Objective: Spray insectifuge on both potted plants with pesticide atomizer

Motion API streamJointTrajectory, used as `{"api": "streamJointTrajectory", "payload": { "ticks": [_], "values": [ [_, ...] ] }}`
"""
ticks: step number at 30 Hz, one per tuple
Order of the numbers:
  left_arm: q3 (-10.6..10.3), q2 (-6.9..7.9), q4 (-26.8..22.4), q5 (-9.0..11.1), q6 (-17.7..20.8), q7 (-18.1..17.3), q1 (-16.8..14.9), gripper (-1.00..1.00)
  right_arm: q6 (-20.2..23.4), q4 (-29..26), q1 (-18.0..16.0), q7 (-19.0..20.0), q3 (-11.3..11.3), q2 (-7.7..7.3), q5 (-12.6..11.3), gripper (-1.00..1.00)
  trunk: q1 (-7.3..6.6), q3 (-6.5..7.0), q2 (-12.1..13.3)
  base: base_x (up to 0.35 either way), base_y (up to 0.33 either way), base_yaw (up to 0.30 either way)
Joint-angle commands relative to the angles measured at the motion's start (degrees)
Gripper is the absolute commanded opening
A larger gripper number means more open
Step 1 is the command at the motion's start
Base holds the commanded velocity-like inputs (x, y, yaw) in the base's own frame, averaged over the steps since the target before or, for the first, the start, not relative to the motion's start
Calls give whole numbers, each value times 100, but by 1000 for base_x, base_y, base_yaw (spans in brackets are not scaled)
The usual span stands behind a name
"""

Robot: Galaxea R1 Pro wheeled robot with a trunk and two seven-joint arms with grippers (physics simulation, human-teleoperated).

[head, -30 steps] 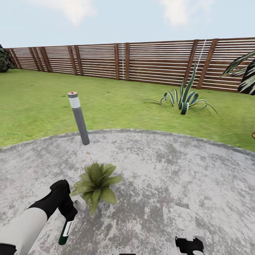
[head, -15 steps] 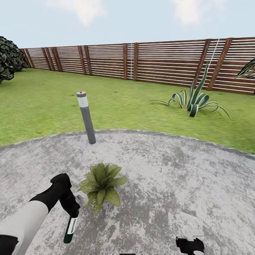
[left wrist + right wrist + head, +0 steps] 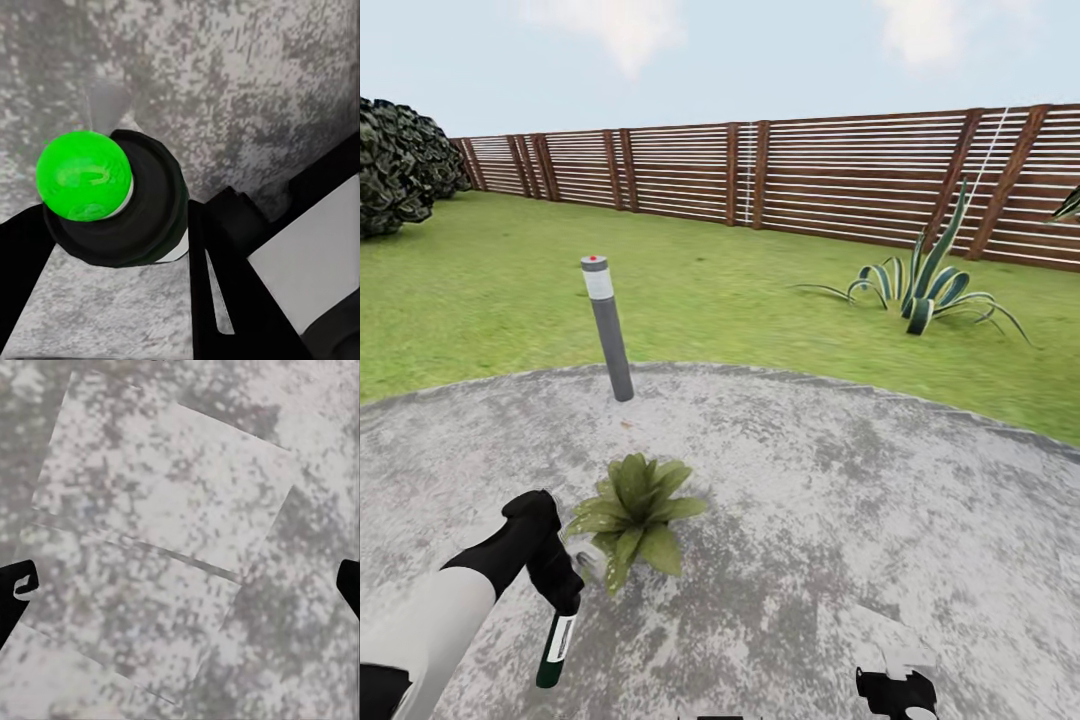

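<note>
My left gripper (image 3: 563, 598) is shut on the pesticide atomizer (image 3: 554, 643), a slim dark-green bottle with a white label that hangs downward over the grey stone patio (image 3: 810, 500). In the left wrist view the atomizer (image 3: 142, 217) sits between the black fingers (image 3: 225, 292), with a bright green ball on top of it. A potted plant (image 3: 632, 512), a low rosette of broad green leaves, stands on the patio just right of and beyond that gripper. My right gripper (image 3: 897, 690) is low at the picture's bottom edge, and in its wrist view the right gripper (image 3: 180, 589) is open above bare stone.
A grey bollard lamp (image 3: 608, 330) with a red dot stands at the patio's far edge behind the plant. Lawn (image 3: 480, 290) rings the patio, with a spiky striped agave (image 3: 925, 285) at the right, a dark bush (image 3: 395, 165) at the left and a slatted wooden fence (image 3: 810, 175) behind.
The whole head view has swung to the left, bringing more of the dark bush into the picture. My left gripper still holds the atomizer beside the plant.
</note>
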Motion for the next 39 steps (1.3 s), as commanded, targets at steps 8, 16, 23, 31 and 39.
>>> {"api": "streamJointTrajectory", "payload": {
  "ticks": [8, 16, 23, 31, 39],
  "values": [
    [19, -9, -8, -275, 135, -55, -6, -100, -14, 9, -1, -9, -25, 8, 29, 100, -2, -5, -2, -21, -267, 261],
    [24, -20, -12, -279, 143, -64, -13, -100, -14, 9, -1, -9, -25, 9, 29, 100, -2, -5, -2, 218, -175, 29],
    [-3, 30, -43, -264, 138, -114, -394, -100, -14, 12, -1, -9, -25, 18, 29, 100, -2, -5, -2, 27, -18, 212],
    [-33, -3, 32, -253, 113, -116, -445, -100, -14, 10, -1, -9, -25, 18, 29, 100, -2, -5, -2, 0, 0, 277],
    [-114, -52, 45, -248, 133, -116, -410, -100, -14, 5, -1, -9, -25, 14, 29, 100, -2, -5, -2, 20, -5, 277]
  ]
}}
